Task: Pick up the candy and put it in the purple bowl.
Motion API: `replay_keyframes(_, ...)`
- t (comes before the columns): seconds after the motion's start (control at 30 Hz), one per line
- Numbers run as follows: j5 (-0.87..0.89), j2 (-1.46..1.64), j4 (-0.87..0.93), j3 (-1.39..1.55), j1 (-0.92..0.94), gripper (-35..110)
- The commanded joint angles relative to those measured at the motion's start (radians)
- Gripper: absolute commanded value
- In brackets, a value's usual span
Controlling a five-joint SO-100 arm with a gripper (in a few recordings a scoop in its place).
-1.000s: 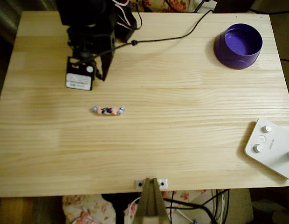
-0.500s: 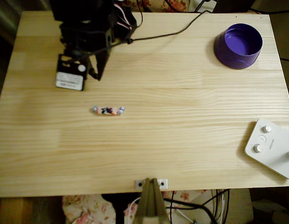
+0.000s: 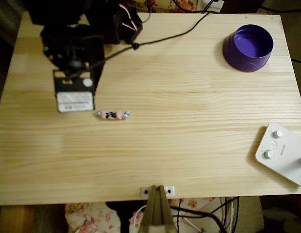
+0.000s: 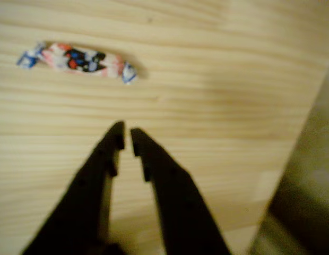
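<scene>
The candy (image 3: 113,115) lies flat on the wooden table (image 3: 189,160), left of centre in the overhead view, with bare boards on its right and below it. The black arm hangs just to its left, close to the table's left edge. In the wrist view the gripper (image 4: 127,137) points at the board short of the candy (image 4: 77,59); its two fingers are nearly together, a narrow gap between the tips, holding nothing, though the picture is blurred. The purple bowl (image 3: 248,47) sits at the far right corner, well apart. A black cable (image 3: 170,39) trails across the boards between arm and bowl. A white device with round knobs (image 3: 282,153) rests at the right edge.
</scene>
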Motion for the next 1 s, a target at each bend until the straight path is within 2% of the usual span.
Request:
replay_keyframes(0.0, -0.089, -0.081, -0.012, -0.189, -0.014, -1)
replay_keyframes(0.33, -0.426, -0.261, 0.025, -0.337, -0.087, -1)
replay_keyframes(0.6, -0.713, -0.463, 0.196, -0.500, -0.109, 1)
replay_keyframes(0.73, -0.785, -0.558, 0.273, -0.594, -0.112, 2)
replay_keyframes(0.97, -0.904, -0.658, 0.302, -0.670, -0.104, 3)
